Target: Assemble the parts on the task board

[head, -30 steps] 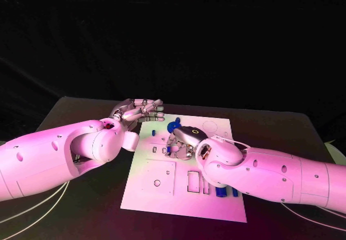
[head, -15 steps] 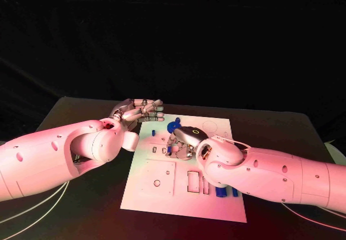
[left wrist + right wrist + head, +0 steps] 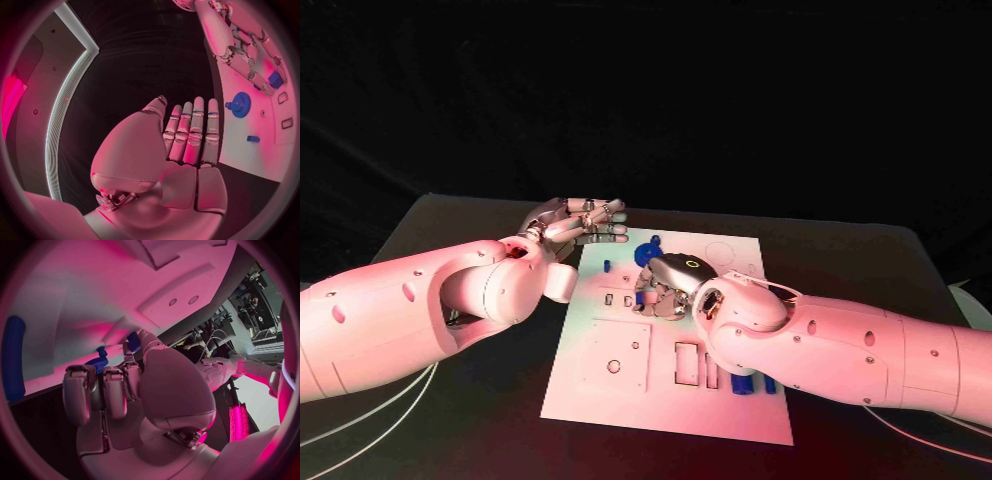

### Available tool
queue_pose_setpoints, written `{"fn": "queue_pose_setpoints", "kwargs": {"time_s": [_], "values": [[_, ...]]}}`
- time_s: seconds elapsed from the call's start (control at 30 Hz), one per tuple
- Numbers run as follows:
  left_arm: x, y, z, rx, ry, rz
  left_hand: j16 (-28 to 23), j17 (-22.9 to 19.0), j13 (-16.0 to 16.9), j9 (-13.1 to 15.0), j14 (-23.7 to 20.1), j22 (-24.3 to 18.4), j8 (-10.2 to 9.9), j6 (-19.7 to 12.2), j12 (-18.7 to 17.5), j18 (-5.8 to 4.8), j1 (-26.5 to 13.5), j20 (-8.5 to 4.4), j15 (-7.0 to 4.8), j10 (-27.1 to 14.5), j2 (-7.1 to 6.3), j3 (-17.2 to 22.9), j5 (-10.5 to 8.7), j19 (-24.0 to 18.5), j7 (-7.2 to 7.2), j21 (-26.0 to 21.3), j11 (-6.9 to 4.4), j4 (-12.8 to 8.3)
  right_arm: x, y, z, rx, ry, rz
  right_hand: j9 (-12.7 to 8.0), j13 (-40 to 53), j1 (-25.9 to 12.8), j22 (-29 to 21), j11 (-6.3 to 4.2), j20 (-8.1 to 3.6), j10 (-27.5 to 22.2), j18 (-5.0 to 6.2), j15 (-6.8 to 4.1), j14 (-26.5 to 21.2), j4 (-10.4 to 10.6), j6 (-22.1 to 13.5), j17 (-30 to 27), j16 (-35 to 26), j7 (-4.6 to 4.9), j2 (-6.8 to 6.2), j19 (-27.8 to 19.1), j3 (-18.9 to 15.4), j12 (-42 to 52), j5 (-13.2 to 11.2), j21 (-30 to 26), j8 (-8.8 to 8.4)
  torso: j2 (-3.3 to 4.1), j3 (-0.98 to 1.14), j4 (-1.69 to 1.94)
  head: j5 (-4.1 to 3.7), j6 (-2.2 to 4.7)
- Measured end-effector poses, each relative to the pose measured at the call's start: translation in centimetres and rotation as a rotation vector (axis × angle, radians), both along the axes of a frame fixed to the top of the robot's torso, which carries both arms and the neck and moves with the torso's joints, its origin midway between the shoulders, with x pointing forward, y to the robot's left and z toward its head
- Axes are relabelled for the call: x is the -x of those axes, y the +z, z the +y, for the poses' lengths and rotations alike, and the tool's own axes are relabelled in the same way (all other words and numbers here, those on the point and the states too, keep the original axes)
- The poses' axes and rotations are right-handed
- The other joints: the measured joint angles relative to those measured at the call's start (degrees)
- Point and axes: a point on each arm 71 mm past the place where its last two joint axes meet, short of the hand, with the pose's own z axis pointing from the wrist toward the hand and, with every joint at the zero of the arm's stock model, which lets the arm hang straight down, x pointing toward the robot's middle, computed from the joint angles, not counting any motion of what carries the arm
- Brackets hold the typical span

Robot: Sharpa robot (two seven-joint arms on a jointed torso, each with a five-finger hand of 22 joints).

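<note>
Head view showed the white task board [image 3: 610,385] lying flat across the frame's centre, a stiff thin plate that probably needed no steadying. At centre-left the left hand [image 3: 583,222] hovered beside the board's upper-left corner, its fingers [image 3: 197,131] straight, pressed side by side, holding nothing. The right hand [image 3: 664,285] sat over the board's upper middle, fingers curled down toward a small blue part [image 3: 275,78]; whether they pinched it I could not tell. The blue gear [image 3: 240,103] lay just above that hand; it looked like light, rigid, smooth plastic, best pinched across its toothed rim. Small blue pegs [image 3: 744,384] stood lower right.
</note>
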Motion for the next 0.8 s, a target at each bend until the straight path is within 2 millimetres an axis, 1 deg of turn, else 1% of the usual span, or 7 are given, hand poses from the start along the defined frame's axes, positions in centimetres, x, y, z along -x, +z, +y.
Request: {"fn": "queue_pose_setpoints", "kwargs": {"time_s": [0.23, 0.33, 0.47, 0.57, 0.73, 0.77, 0.8], "values": [[0.0, 0.0, 0.0, 0.000, 0.000, 0.001, 0.0, 0.1, 0.0, 0.0, 0.0, 0.0, 0.0, 0.0, -0.2, 0.00, 0.0, 0.00, 0.00, 0.0, 0.00, 0.0, 0.00, 0.0, 0.00, 0.0, 0.00, 0.0, 0.1, 0.0, 0.1, -0.001, 0.002, 0.000, -0.4, 0.0, -0.6, 0.0, 0.58, 0.53, -1.6, 0.00, 0.64, -0.2, 0.5, -1.9, 0.0, -0.5, 0.62, -0.62, -0.1, -0.5, -1.5, 0.0, -1.1, -0.99, 0.00, -0.01, 0.03, 0.01, 0.05], [0.0, 0.0, 0.0, 0.000, 0.000, 0.001, 0.0, 0.0, 0.0, 0.0, 0.0, 0.0, 0.0, 0.0, -0.2, 0.00, 0.0, 0.00, 0.00, 0.0, 0.00, 0.0, 0.00, 0.0, 0.00, 0.0, 0.00, 0.0, 0.2, -0.1, 0.1, -0.003, 0.002, 0.000, -0.7, 0.0, -1.3, 0.0, 0.97, 0.93, -3.9, -0.01, 0.93, -0.1, 1.2, -3.6, 0.0, -1.2, 1.09, -1.28, -0.1, -0.9, -3.8, 0.0, -2.6, -1.58, 0.00, -0.01, 0.03, 0.04, 0.05], [0.0, 0.0, 0.0, 0.000, 0.000, 0.001, 0.0, 0.0, 0.0, 0.0, 0.0, 0.0, 0.0, 0.0, -0.2, 0.00, 0.0, 0.00, 0.00, 0.0, 0.00, 0.0, 0.00, 0.0, 0.00, 0.0, 0.00, 0.0, 0.2, 0.0, 0.1, -0.006, 0.001, -0.003, -0.9, -0.4, -1.8, 0.0, 1.29, 1.23, -4.4, -0.01, 1.33, -0.1, 2.3, -5.0, 0.0, -1.5, 1.54, -1.81, -0.4, -1.8, -4.3, -0.3, -3.2, -2.11, -0.01, -0.01, 0.03, 0.08, 0.09], [0.0, 0.0, 0.0, 0.000, -0.001, 0.002, -0.2, 0.0, 0.0, 0.0, 0.0, 0.0, 0.0, 0.0, -0.2, 0.00, 0.0, 0.00, 0.00, 0.0, 0.00, 0.0, 0.00, 0.0, 0.00, 0.0, 0.00, 0.0, 0.3, 0.1, 0.0, -0.013, 0.000, -0.008, -0.9, -0.6, -1.7, 0.0, 1.50, 1.44, -4.6, -0.01, 1.33, -0.1, 2.9, -5.1, 0.0, -1.5, 1.66, -2.47, -0.6, -2.4, -4.3, -0.4, -3.5, -2.11, -0.01, -0.01, 0.03, 0.09, 0.11], [-0.1, -0.1, 0.2, -0.004, -0.002, 0.003, -0.3, 0.1, 0.0, 0.0, 0.0, 0.0, 0.0, 0.4, -0.2, 0.00, 0.2, 0.00, 0.00, 0.3, 0.23, 0.2, 0.00, -0.4, -0.42, 0.0, -0.30, -0.2, 0.8, 0.5, -0.3, -0.044, 0.001, -0.025, -1.0, -0.6, -1.5, 0.0, 1.51, 1.46, -4.6, 0.00, 1.33, -0.1, 3.5, -5.7, 0.0, -1.6, 1.78, -2.65, -0.6, -3.0, -4.3, -0.4, -3.8, -2.31, -0.01, 0.03, 0.03, 0.02, 0.07], [-0.2, -0.1, 0.2, -0.007, -0.003, 0.002, -0.3, 0.2, 0.0, 0.0, 0.0, 0.1, 0.0, 0.4, -0.2, 0.00, 0.2, 0.00, 0.00, 0.3, 0.23, 0.2, 0.00, -0.4, -0.42, 0.4, -0.30, -0.2, 0.9, 0.6, -0.4, -0.054, 0.002, -0.031, -1.0, -0.8, -1.4, 0.0, 1.70, 1.87, -4.8, 0.00, 1.46, -0.2, 3.7, -6.1, 0.0, -2.0, 1.98, -2.80, -1.0, -3.2, -4.3, -0.4, -4.5, -2.55, -0.03, 0.03, 0.03, 0.02, 0.05], [-0.3, -0.1, 0.4, -0.015, -0.008, 0.000, -0.3, 0.3, 0.0, 0.0, 0.0, 0.2, 0.0, 0.5, -0.2, 0.00, 0.2, 0.00, -0.04, 0.6, 0.23, 0.2, 0.00, -0.4, -0.50, 0.5, -0.38, -0.2, 1.1, 0.9, -0.7, -0.067, 0.003, -0.039, -1.0, -0.8, -1.4, 0.0, 1.70, 2.04, -4.8, 0.64, 1.62, -0.2, 3.7, -6.1, 0.0, -2.4, 1.99, -2.80, -1.7, -3.2, -4.3, -0.4, -5.6, -2.56, -0.04, 0.05, 0.03, 0.03, 0.04]]}}
